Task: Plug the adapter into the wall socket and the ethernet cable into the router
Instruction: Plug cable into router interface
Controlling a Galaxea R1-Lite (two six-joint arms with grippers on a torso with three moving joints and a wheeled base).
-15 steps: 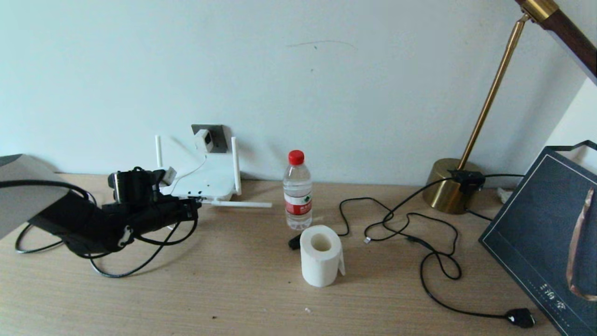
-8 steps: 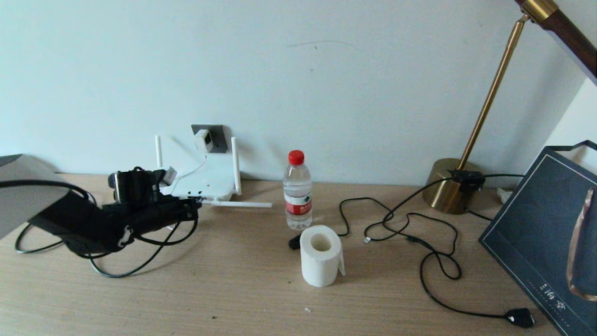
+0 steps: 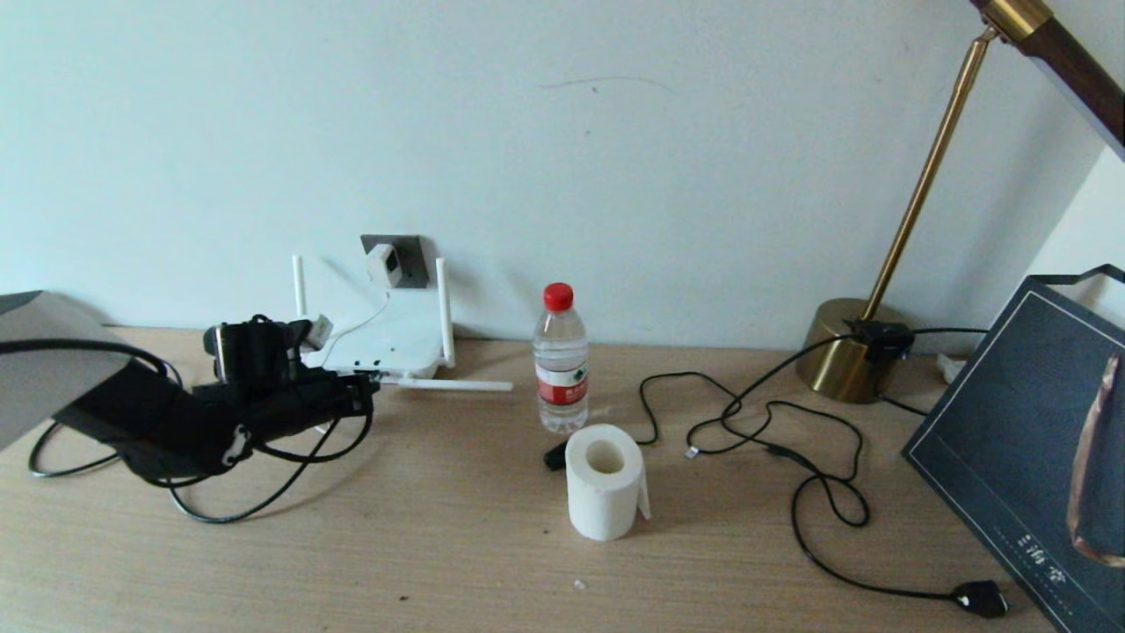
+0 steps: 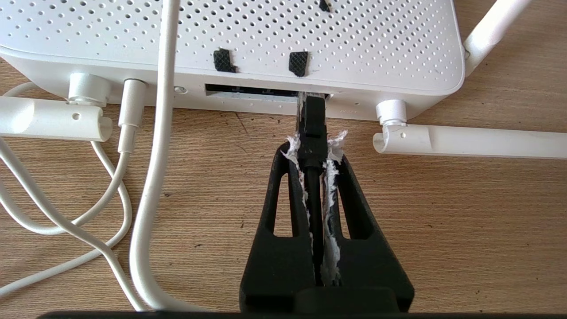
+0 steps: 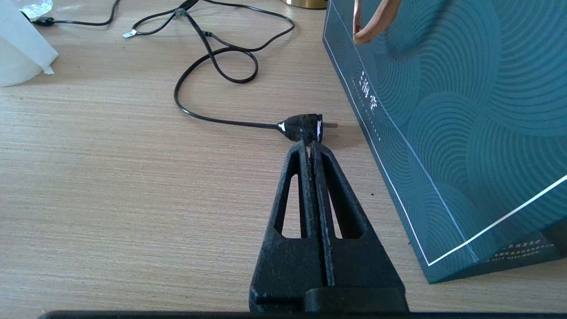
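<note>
Left gripper [image 4: 312, 146] pinches the ethernet cable [image 4: 312, 122] by its plug, the tip at the dark port slot in the router [image 4: 266, 40] edge — how deep it sits cannot be told. A folded antenna [image 4: 465, 141] lies just beside the plug, white cords [image 4: 150, 177] on the other side. Adapter [image 3: 385, 264] sits on the wall socket [image 3: 411, 251] behind the router. Right gripper [image 5: 312, 148] is pressed together, holding nothing, over the desk [image 5: 110, 177] near a black lamp plug [image 5: 305, 127] and a blue bag [image 5: 465, 133]. Water bottle [image 3: 561, 360] and paper roll [image 3: 605, 482] stand mid-desk — well apart from the router.
</note>
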